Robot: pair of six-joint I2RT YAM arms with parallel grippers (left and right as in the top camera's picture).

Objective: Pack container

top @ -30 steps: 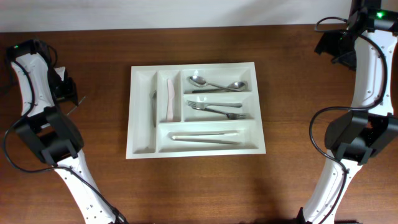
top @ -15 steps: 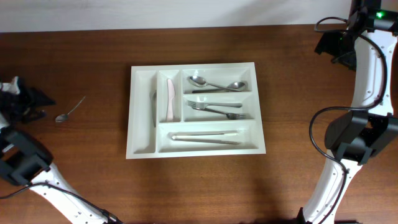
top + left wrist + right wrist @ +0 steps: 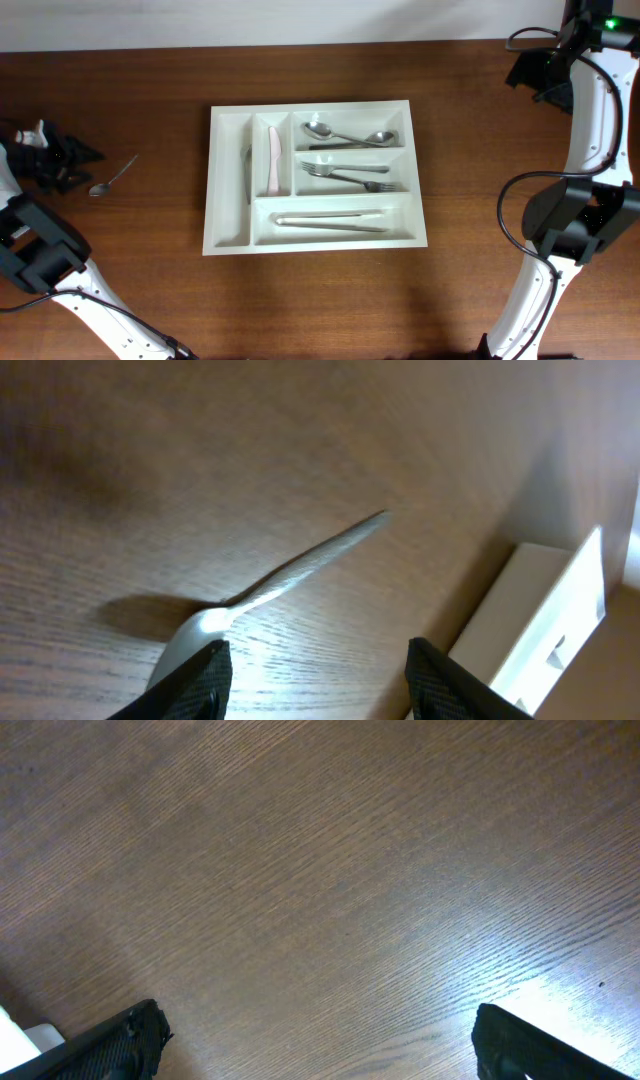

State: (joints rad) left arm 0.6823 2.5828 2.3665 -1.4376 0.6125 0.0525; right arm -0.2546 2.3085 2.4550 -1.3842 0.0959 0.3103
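Mid-table: white cutlery tray, five compartments, with spoons, forks and knife inside. Near left edge: loose spoon flat on table, handle angled toward tray. Left gripper low by spoon bowl, fingers spread, gripping nothing. Far right corner: right gripper, arm reaching back, fingers spread wide.

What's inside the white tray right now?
The container holds two spoons, forks, a pale knife, a grey utensil and long pale sticks. Nothing seems hidden underneath.
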